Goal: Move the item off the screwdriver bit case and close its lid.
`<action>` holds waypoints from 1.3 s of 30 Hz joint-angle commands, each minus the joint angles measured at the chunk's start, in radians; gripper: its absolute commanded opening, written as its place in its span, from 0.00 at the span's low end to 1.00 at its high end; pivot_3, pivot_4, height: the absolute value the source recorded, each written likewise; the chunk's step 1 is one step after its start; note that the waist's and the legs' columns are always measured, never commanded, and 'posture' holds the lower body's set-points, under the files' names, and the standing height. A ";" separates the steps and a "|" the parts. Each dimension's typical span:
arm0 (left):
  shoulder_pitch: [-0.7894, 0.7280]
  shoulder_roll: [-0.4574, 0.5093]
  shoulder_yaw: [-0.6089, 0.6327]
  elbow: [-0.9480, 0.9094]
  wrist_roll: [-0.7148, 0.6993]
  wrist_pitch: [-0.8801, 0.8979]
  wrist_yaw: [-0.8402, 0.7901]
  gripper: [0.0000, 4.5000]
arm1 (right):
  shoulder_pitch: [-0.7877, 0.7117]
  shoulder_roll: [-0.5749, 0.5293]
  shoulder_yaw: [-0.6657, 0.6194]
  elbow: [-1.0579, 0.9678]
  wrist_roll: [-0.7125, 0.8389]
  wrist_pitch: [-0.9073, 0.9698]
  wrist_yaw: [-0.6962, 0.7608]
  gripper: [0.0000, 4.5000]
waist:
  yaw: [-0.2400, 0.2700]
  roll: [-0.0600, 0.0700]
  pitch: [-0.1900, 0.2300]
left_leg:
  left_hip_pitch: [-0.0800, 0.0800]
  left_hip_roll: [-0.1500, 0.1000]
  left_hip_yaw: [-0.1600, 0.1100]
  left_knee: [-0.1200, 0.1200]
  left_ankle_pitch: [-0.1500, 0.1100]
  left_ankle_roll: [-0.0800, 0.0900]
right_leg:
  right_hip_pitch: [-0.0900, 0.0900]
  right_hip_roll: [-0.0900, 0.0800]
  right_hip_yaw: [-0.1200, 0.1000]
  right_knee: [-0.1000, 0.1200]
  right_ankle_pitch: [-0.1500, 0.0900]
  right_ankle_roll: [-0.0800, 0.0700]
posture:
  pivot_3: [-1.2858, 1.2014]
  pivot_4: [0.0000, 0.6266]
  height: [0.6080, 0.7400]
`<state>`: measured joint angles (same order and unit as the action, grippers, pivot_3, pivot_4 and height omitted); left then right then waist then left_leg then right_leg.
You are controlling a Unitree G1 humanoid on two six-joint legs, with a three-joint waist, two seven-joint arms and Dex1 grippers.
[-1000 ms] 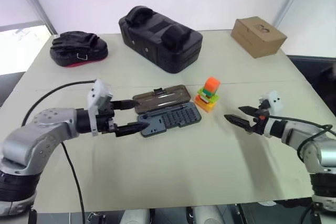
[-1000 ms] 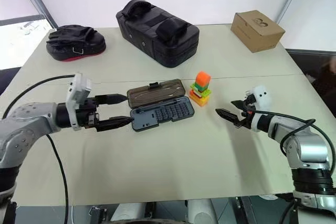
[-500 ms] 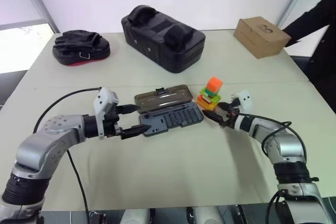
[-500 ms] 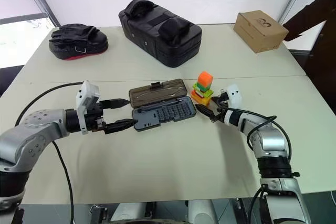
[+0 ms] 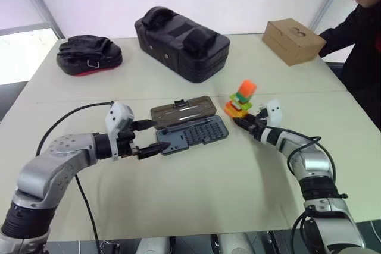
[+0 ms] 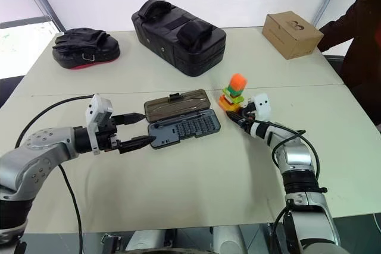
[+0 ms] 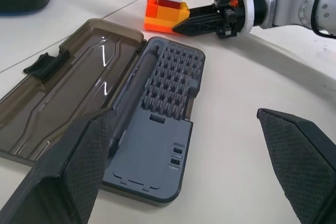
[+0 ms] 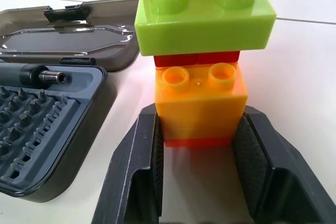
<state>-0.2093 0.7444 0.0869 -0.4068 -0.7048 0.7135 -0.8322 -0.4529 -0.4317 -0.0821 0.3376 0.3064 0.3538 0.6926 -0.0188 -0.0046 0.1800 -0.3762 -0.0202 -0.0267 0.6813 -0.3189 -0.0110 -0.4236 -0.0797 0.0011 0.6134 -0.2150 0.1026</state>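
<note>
The screwdriver bit case [image 5: 193,134] lies open mid-table, its smoky lid [image 5: 181,110] folded flat behind it with the black latch tab on the far edge. The item [image 5: 241,99], a stack of orange, green and yellow bricks, stands on the table by the case's right end and leans slightly. My right gripper [image 8: 200,116] is shut on the stack's orange base brick [image 8: 201,103], one finger on each side. My left gripper [image 5: 161,135] is open at the case's left end, its fingers [image 7: 86,171] spread wide around that end without touching it.
A big black padded bag [image 5: 181,43] sits at the back centre, a black glove pad [image 5: 89,55] at the back left and a brown cardboard box [image 5: 293,41] at the back right. A person [image 5: 363,34] leans in at the table's far right corner.
My right gripper came in from the right to the brick stack and closed on its base; the stack now leans a little. A person has come into view at the right. The left gripper has kept still.
</note>
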 commanded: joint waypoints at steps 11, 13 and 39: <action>-0.014 -0.019 0.004 -0.018 0.029 -0.054 -0.002 1.00 | -0.062 -0.068 -0.089 0.024 -0.076 -0.116 -0.139 0.28 | 0.005 0.002 0.001 | 0.000 0.000 0.000 0.000 0.000 0.000 | 0.000 -0.001 0.000 0.000 0.000 0.000 | 0.52 0.24 1.00; -0.032 -0.035 -0.003 -0.013 0.036 -0.067 0.002 1.00 | -0.075 -0.106 -0.115 0.057 -0.093 -0.151 -0.172 0.28 | 0.009 0.003 0.002 | -0.001 -0.001 0.000 0.000 0.000 0.000 | 0.000 -0.001 0.000 0.000 0.000 0.000 | 0.52 0.24 1.00; -0.100 -0.186 -0.115 0.014 0.100 -0.112 0.042 1.00 | -0.207 -0.292 -0.193 0.661 -0.236 -0.409 -0.448 0.72 | -0.001 0.003 0.002 | 0.001 -0.002 0.007 0.000 0.000 0.000 | 0.000 0.001 0.008 0.000 0.000 0.000 | 0.52 0.24 1.00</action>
<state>-0.3141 0.5563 -0.0439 -0.3656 -0.6054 0.6064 -0.7948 -0.6396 -0.7213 -0.2522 0.9971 0.0533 -0.0357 0.2428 -0.0200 -0.0017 0.1817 -0.3749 -0.0221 -0.0194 0.6815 -0.3189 -0.0106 -0.4237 -0.0792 0.0096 0.6131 -0.2148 0.1030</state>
